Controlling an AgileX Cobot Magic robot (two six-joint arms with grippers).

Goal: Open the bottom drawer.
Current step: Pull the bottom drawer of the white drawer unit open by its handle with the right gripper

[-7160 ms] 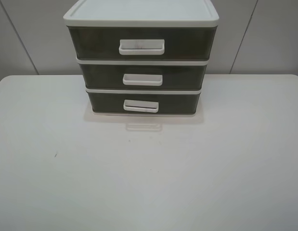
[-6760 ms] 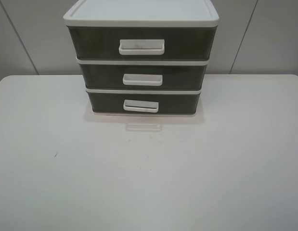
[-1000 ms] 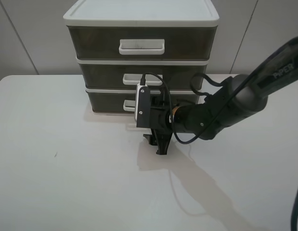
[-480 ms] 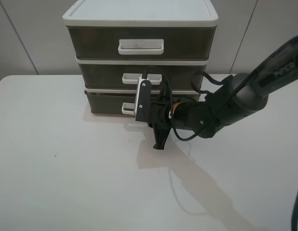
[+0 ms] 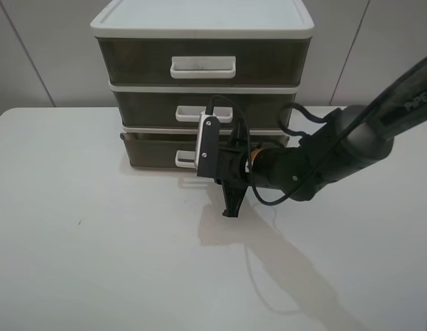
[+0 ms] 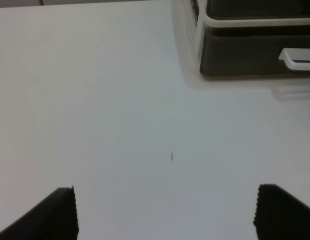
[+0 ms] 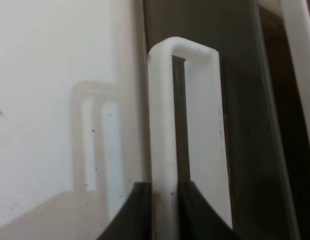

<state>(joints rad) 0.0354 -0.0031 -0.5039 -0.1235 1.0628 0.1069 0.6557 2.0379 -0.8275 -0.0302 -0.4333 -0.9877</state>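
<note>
The white-framed chest (image 5: 199, 17) stands at the upper centre of the exterior view, at the back of the white tabletop (image 5: 96, 241). The bottom drawer (image 5: 151, 148) sits lowest of the three tiers. Its smoky front juts a little forward of the middle drawer (image 5: 147, 107) above it, so a thin strip of its top rim shows.

The right arm (image 5: 337, 148) comes in from the right edge of the frame and stretches low and nearly level across to the centre, its wrist turned toward the drawer front. A white wrist camera (image 5: 206, 141) stands on edge, covering the right part of the drawer's white loop handle (image 5: 184, 160). A black part of the wrist assembly points down toward the tabletop, above its own shadow.

In the right wrist view the right claw (image 7: 164, 192) is rolled on its side and closed on the handle's front bar, with a dark finger pressed against each face of it.

The left claw (image 6: 170, 215) does not show in the exterior view. In its own wrist view its two dark fingertips (image 6: 59, 215) stand wide apart above bare tabletop, well away from the chest, holding nothing.
</note>
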